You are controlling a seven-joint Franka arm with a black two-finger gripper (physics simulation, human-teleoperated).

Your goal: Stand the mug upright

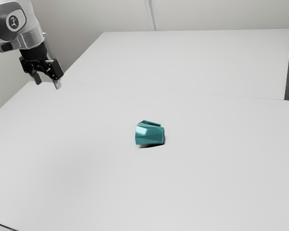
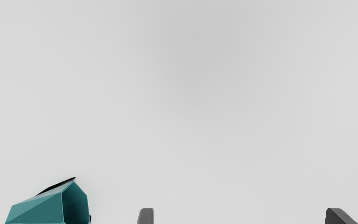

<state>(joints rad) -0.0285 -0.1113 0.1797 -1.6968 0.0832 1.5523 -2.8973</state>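
Observation:
In the exterior view the gripper [image 1: 47, 84] hangs at the upper left, well apart from the mug. A teal faceted mug [image 1: 150, 134] lies on its side near the middle of the white table [image 1: 212, 173]. The wrist view has the mug [image 2: 37, 209] beyond one finger, its dark hollow mouth turned toward the gripper's side and part of its body cut off by the view's edge. There the gripper [image 2: 239, 216] stands open, its two fingertips wide apart with nothing between them.
A second white surface [image 1: 192, 60] adjoins the table's far side, with pale walls behind it. A thin dark cable [image 1: 4, 225] crosses the exterior view's lower left corner.

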